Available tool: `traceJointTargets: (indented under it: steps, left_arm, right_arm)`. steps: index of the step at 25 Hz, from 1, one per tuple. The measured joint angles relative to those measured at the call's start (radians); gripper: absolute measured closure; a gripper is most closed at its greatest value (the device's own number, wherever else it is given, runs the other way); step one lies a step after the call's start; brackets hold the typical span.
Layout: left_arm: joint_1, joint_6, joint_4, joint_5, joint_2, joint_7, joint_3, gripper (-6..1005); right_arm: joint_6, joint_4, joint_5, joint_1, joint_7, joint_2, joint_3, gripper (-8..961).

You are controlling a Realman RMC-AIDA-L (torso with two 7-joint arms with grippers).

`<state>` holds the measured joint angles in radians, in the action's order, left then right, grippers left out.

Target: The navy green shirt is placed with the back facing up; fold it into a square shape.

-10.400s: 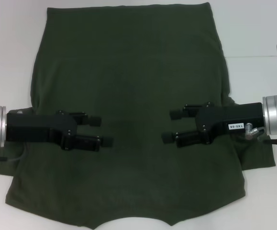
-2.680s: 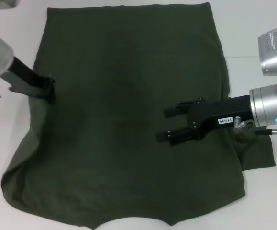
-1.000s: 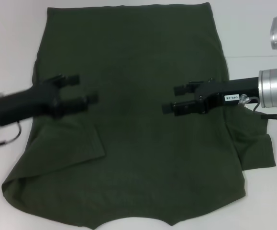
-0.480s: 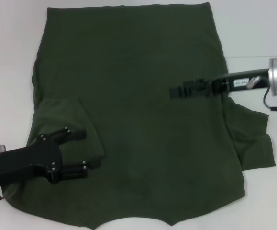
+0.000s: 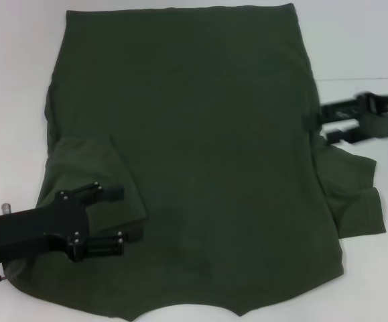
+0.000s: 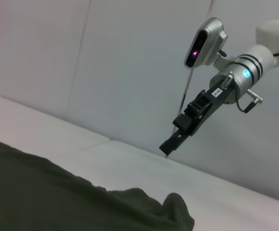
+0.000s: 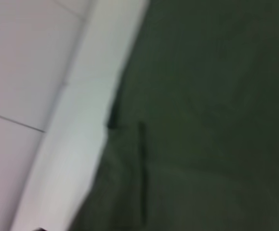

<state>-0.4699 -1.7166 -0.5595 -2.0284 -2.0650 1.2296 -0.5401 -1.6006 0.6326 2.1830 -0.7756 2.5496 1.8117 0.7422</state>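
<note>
The navy green shirt lies flat on the white table, back up, hem at the far side. Its left sleeve is folded inward onto the body. The right sleeve still sticks out sideways. My left gripper hovers open over the shirt's near left part, right over the folded sleeve, with nothing between its fingers. At the shirt's right edge, above the right sleeve, my right gripper is open and empty. The left wrist view shows the shirt and the right gripper pointing down at the table.
White table surrounds the shirt on the left and right. The right wrist view shows the shirt next to a strip of bare table. A grey wall stands behind the table.
My right gripper has drawn back to the right, from over the shirt's body to its right edge. My left gripper has barely moved since half a second ago.
</note>
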Motion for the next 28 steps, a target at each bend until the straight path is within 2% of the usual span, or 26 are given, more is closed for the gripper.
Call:
traceJointTargets:
  steps: [4,9,21,28]
  left_arm:
    - [-0.002,0.01,0.0,-0.012,-0.001,-0.007,0.0,63]
    - [-0.006,0.011,0.0,-0.012,-0.001,-0.01,0.003,63]
    - [-0.013,0.032,0.0,-0.012,0.0,-0.011,0.0,62]
    - [-0.014,0.038,0.002,-0.012,-0.001,-0.014,0.001,62]
  right_arm:
    - [-0.022,-0.002,0.124,0.024,0.032,-0.014,-0.079,54]
    - [0.009,0.0,0.202,0.061,0.052,-0.028,-0.098,62]
    - [0.133,-0.103,0.273,0.071,0.015,-0.035,-0.087,83]
    - [0.176,-0.141,0.275,0.064,-0.015,-0.028,-0.083,95]
